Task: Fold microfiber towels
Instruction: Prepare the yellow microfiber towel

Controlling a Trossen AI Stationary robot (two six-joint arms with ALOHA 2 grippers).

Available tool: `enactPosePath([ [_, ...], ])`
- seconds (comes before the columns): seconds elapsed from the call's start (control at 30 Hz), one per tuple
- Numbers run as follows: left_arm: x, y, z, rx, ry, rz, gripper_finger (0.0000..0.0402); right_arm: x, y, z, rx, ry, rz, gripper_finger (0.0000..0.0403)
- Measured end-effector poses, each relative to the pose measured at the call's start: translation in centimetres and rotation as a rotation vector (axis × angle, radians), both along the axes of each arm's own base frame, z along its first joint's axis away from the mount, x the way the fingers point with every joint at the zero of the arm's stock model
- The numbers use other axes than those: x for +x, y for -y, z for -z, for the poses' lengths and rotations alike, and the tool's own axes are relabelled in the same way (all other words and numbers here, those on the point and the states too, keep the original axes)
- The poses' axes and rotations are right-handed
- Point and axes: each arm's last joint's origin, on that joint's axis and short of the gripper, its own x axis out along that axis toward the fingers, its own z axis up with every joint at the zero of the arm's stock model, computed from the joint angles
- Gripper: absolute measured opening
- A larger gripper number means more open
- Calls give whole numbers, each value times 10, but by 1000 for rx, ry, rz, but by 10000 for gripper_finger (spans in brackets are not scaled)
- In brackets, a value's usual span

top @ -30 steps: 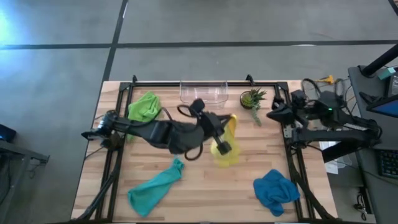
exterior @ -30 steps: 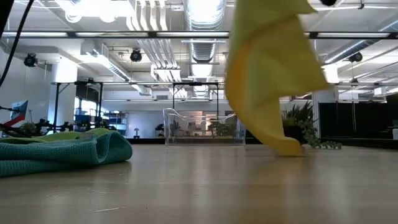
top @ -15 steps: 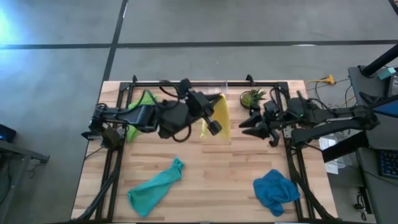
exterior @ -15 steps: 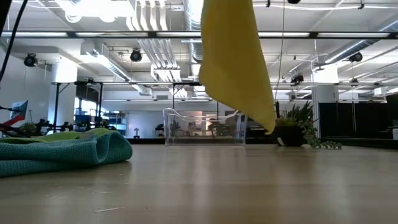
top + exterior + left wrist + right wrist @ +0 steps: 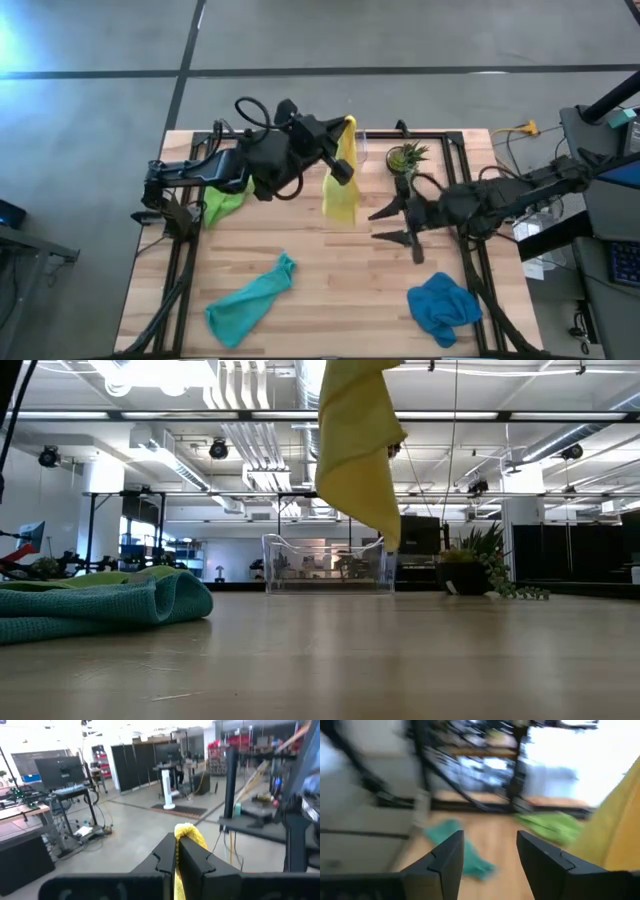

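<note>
I have the soft yellow microfiber towel (image 5: 341, 180) pinched by one edge in my left gripper (image 5: 345, 128), whose fingers (image 5: 197, 862) are clamped together on the fabric; in the left wrist view the yellow cloth bulges up out of the closed jaws. The towel hangs clear of the light wooden slatted table (image 5: 330, 300), its long axis running straight down from the grip to a tapering lower corner, as the low view shows (image 5: 358, 445), with nothing yet touching the boards.

My right gripper (image 5: 385, 225) is open and holds nothing. It points toward the towel from the right side of the table, and the free lower end of the cloth lies just beyond its fingertips, toward the table's centre and back edge. In the right wrist view the yellow fabric (image 5: 615, 827) sits off to one side of the open fingers (image 5: 447, 857), not between them, so I judge the right arm must shift sideways and forward to catch the hanging corner.

The lime green towel (image 5: 228, 195), the teal towel (image 5: 250, 300) and the blue towel (image 5: 442, 305) lie crumpled on the table, well apart from both grippers.
</note>
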Motion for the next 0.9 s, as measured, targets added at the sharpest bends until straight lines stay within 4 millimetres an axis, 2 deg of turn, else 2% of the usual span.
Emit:
enactPosePath([
  [0.17, -6, -2, -13, 3, 100, -7, 0, 9, -13, 2, -133, -126, 273, 171],
  [0.27, -11, -3, -18, 1, 132, -8, 0, 14, -13, 9, -92, -148, 406, 173],
  [0.43, -23, -4, -29, -5, 185, -4, 0, 19, -7, 24, -3, -146, 531, 172],
  [0.7, -26, -3, -33, -4, 224, 27, 0, 31, 1, 46, 44, -131, 586, 177],
  [0.9, -26, -3, -34, -3, 236, 30, 0, 52, -2, 52, 110, -119, 492, 180],
])
